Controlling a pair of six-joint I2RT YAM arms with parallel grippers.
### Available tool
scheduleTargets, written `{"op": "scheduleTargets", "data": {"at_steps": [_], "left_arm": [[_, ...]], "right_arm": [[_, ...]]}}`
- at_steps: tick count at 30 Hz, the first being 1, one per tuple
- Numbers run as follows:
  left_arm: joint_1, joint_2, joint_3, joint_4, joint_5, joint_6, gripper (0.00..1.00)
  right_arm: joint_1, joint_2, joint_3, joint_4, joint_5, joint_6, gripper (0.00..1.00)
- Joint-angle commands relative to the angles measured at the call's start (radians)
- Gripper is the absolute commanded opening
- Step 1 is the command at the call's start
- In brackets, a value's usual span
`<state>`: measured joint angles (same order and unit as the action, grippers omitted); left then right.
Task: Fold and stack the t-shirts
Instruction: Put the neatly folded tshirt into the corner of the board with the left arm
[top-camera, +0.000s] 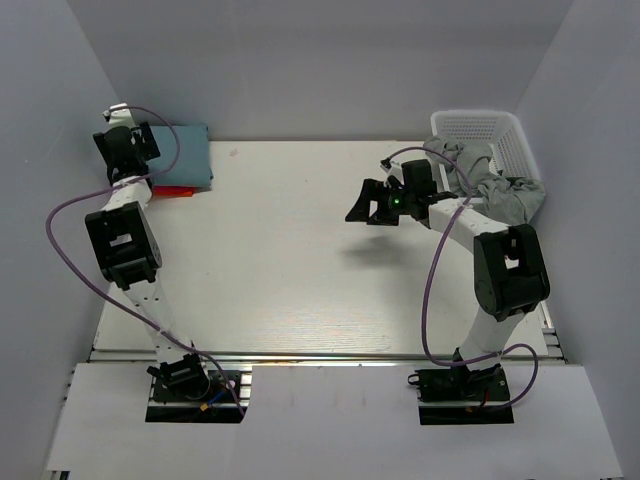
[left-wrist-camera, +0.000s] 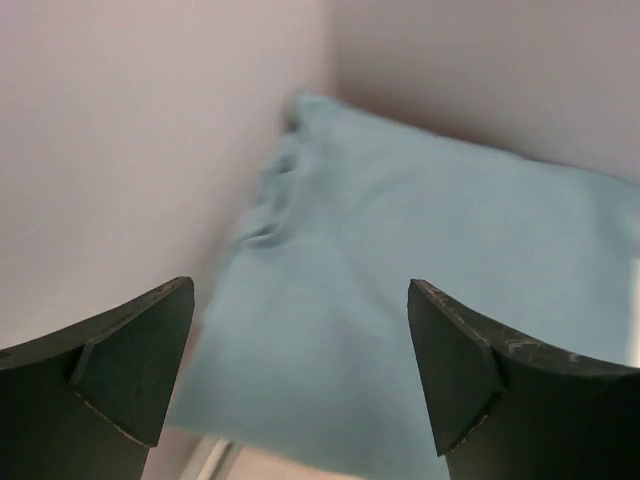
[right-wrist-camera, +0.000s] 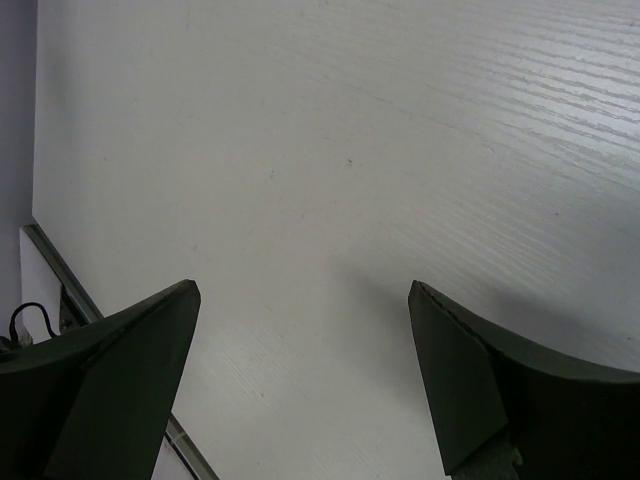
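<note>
Your left claw (left-wrist-camera: 300, 300) is spread wide above the folded teal-blue cotton t-shirt (left-wrist-camera: 420, 270); your right claw (right-wrist-camera: 300, 290), likewise spread, hangs over the white tabletop (right-wrist-camera: 350, 150).

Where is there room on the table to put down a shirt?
The wide middle of the table is bare, between the folded teal shirt far left and the white basket far right. Crowded: the left gripper at that shirt, grey shirt spilling from the basket.

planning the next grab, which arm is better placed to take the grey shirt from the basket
Right. The right gripper, open, is near the basket holding the grey shirt; the left gripper is far off over the folded teal shirt.
</note>
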<state>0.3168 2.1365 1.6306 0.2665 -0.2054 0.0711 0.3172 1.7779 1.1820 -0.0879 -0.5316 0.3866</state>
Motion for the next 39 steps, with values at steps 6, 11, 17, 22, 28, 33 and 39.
{"op": "scheduleTargets", "data": {"at_steps": [6, 11, 17, 22, 28, 33, 39], "left_arm": [[0.057, 0.184, 0.242, -0.085, 0.391, -0.165, 0.16], [0.093, 0.252, 0.349, -0.205, 0.388, -0.267, 0.00], [0.162, 0.436, 0.654, -0.514, 0.492, -0.376, 0.00], [0.214, 0.464, 0.626, -0.506, 0.517, -0.487, 0.00], [0.238, 0.497, 0.657, -0.524, 0.604, -0.502, 0.00], [0.215, 0.465, 0.646, -0.546, 0.578, -0.452, 0.00], [0.194, 0.236, 0.351, -0.393, 0.427, -0.433, 0.11]], "right_arm": [[0.008, 0.002, 0.024, 0.011, -0.042, -0.017, 0.91], [0.008, 0.040, 0.054, 0.004, -0.037, -0.017, 0.91], [0.010, 0.083, 0.067, 0.034, -0.091, -0.002, 0.91], [0.005, 0.049, 0.039, 0.045, -0.082, -0.005, 0.91], [0.002, 0.012, 0.007, 0.040, -0.065, -0.020, 0.91], [0.003, -0.014, -0.015, 0.050, -0.062, -0.029, 0.91], [0.003, -0.058, -0.025, 0.053, -0.067, -0.051, 0.91]]}}
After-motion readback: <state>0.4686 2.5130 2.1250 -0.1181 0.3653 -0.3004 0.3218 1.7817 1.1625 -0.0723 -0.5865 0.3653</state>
